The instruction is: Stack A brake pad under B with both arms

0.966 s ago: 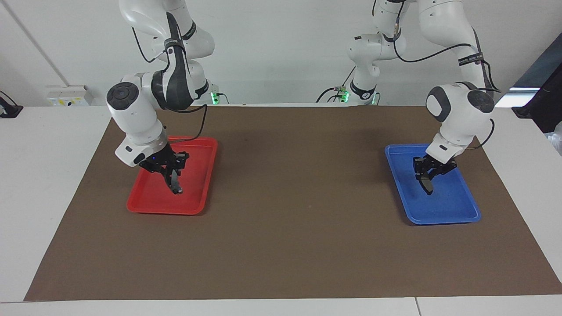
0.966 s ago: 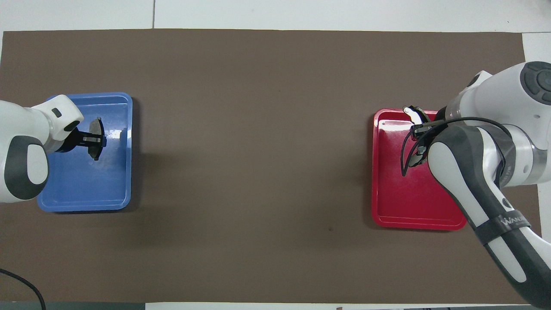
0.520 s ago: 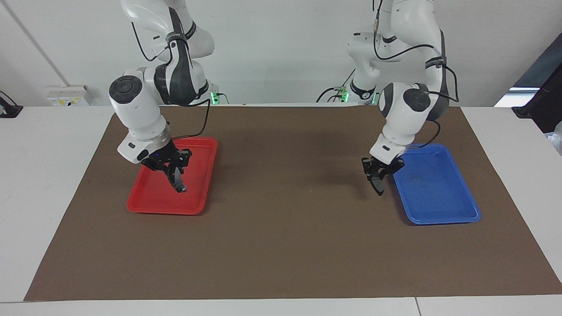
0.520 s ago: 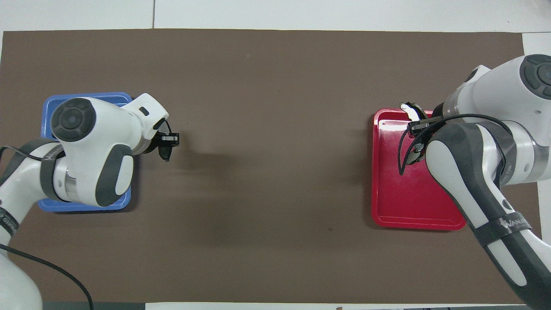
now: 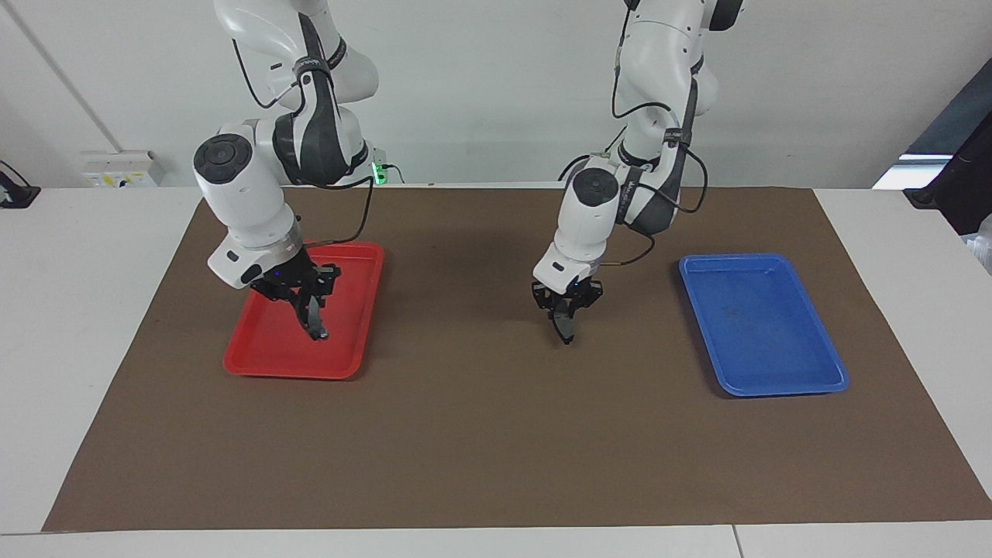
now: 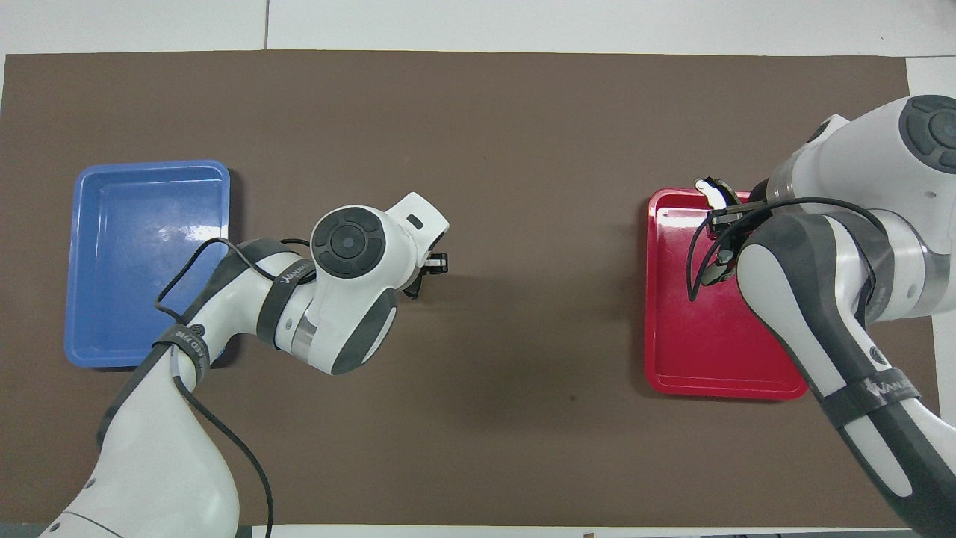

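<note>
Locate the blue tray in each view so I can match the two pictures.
Facing view: the rectangular blue plastic tray lies at the picture's right, on the brown mat, toward the left arm's end of the table.
Overhead view: the same tray lies at the picture's left edge of the mat, partly covered by the left arm.
Shared landmark: the red plastic tray sits at the mat's right arm's end, so the views are mirrored.

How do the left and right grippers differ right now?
The left gripper is over the brown mat; the right gripper is over the red tray. The left holds the short A brake pad; the right holds the longer B. Both are shut on pads pointing down.
</note>
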Available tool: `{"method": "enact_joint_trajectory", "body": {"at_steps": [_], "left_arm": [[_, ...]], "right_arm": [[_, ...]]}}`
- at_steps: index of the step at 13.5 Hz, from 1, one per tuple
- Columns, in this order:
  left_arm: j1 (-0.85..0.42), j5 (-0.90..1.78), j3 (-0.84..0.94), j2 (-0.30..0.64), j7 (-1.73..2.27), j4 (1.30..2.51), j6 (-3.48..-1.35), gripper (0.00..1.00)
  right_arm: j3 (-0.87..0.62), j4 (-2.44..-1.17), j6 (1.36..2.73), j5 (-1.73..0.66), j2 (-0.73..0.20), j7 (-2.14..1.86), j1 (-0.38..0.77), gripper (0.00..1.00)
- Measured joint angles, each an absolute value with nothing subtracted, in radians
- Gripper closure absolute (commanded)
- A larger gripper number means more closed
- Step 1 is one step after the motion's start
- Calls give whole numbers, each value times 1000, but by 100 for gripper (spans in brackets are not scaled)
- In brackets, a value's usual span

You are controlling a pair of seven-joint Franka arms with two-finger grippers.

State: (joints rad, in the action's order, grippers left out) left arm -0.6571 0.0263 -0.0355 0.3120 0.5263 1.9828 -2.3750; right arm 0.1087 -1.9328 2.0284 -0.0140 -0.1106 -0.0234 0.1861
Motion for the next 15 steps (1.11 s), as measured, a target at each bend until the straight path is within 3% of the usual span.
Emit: {"method": "enact_joint_trajectory", "body": {"at_steps": [1, 2, 3, 4, 5, 10, 15], "left_arm": [[-678, 26, -36, 333, 533, 1978, -2402, 80], [-693, 26, -36, 352, 537, 1973, -2430, 69], [-703, 26, -36, 369, 539, 1964, -2447, 40], [-704, 26, -36, 373, 539, 1956, -2448, 18], [-703, 26, -38, 374, 539, 1953, -2448, 5], [-658, 26, -66, 348, 539, 1943, -2399, 2], [-402, 25, -78, 176, 282, 1940, -2178, 1]], "right_arm": [[109, -1933, 2028, -14, -111, -23, 186, 91], [109, -1933, 2028, -14, -111, -23, 186, 91], [109, -1933, 2028, -14, -111, -23, 186, 91], [109, -1933, 2028, -14, -111, -23, 186, 91], [109, -1933, 2028, -14, -111, -23, 186, 91], [107, -1931, 2028, -22, -111, -1, 214, 93], [93, -1835, 2032, -94, -139, 300, 449, 100]]}}
